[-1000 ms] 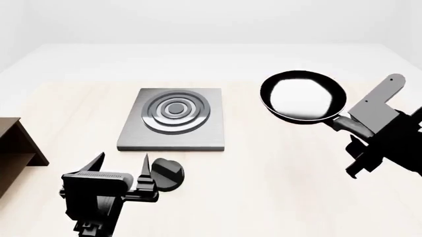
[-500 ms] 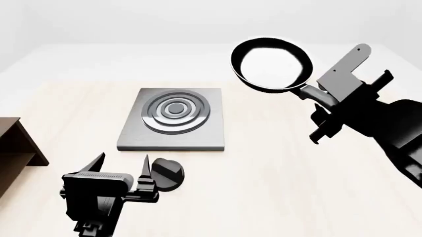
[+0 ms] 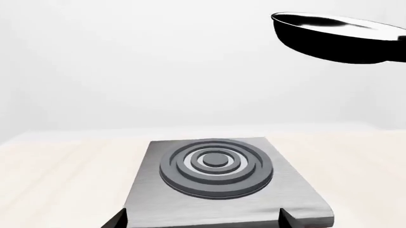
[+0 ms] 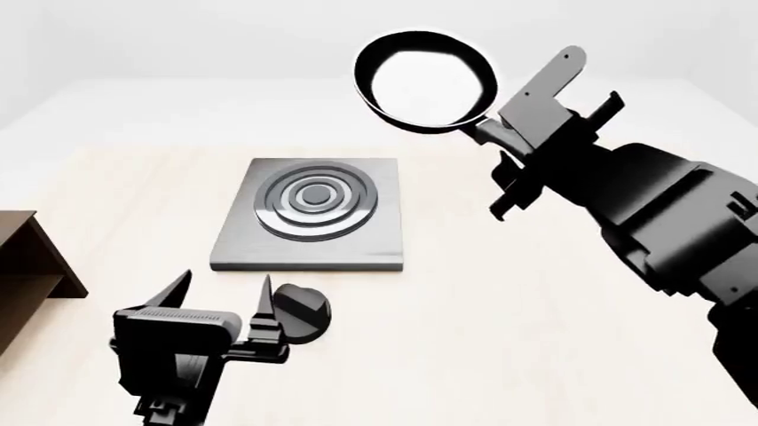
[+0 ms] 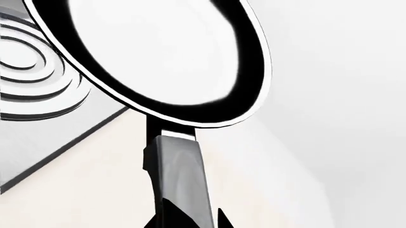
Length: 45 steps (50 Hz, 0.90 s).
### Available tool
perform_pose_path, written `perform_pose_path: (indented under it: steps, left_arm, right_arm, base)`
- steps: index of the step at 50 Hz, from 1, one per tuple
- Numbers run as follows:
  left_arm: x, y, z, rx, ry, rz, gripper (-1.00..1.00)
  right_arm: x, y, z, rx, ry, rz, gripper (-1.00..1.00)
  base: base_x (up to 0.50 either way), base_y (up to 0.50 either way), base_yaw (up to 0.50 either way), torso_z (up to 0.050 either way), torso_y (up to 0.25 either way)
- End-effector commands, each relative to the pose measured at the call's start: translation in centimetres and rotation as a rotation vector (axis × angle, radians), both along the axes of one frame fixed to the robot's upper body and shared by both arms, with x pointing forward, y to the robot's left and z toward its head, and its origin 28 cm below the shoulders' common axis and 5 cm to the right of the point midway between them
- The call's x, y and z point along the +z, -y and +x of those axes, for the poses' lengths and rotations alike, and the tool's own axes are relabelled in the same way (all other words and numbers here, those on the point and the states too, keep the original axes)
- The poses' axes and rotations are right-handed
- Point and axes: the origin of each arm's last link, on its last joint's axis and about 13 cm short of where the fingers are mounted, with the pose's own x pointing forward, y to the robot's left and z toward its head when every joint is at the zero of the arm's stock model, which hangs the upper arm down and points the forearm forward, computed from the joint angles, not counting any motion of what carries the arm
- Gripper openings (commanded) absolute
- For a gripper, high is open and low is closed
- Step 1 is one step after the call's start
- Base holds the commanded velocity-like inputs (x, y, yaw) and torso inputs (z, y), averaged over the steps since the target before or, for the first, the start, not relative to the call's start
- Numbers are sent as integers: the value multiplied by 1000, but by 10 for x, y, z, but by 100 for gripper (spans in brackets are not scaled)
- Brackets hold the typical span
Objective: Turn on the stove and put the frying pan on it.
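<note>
While it hangs in the air above & behind the stove's far right corner, the frying pan looks glossy black w/ a bright reflective inside, right gripper clamped on its handle. Left gripper sits low w/ fingers apart, right beside the round knob on the table.

Table in front of me: pale wood-grain top, light beige, matte. Beyond its far edge, a white floor runs to plain white walls; corner lines faint. Brown wooden shelf at my left, cut off by the view's edge. Light even and diffuse, shadows soft.
</note>
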Motion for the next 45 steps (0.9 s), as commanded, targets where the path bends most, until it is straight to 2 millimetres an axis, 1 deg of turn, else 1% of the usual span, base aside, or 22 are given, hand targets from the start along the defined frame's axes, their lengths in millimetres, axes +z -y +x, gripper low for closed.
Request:
perform_pose_path:
  steps: [1,4,10,15,23,29,33,40,45]
  left_arm:
    - [1,2,-1,-16,14,-6,100]
    - [1,2,-1,-15,16,4,100]
    - [1,3,-1,-13,18,13,100]
    - [0,3,-2,-16,16,3,100]
    - [0,3,-3,-31,37,4,100]
    - [1,3,-4,-50,33,-7,100]
    - [-1,4,-6,-61,37,-6,100]
    - [0,3,-7,-62,52,-4,100]
    - [1,3,-7,-59,59,-2,100]
  right_arm:
    - [19,-25,16,-12,160,-35,-100]
    - [16,-32,21,-7,163,-30,-100]
    - [16,-47,24,21,173,-32,-100]
    - [9,-59,27,46,174,-38,-100]
    - [5,-80,32,69,180,-26,-100]
    - [9,-95,35,73,207,-16,-100]
    - [11,-103,35,78,206,-14,-100]
    - [8,-112,38,83,201,-32,-100]
    - [6,-116,39,88,195,-37,-100]
  base:
    - [0,0,0,0,0]
    - [0,0,0,0,0]
    - [0,0,0,0,2]
    - [0,0,0,3,2]
    - [0,0,0,0,3]
    - [0,0,0,0,2]
    - [0,0,0,0,0]
    - [0,0,0,0,1]
    - [2,0,0,0,-226]
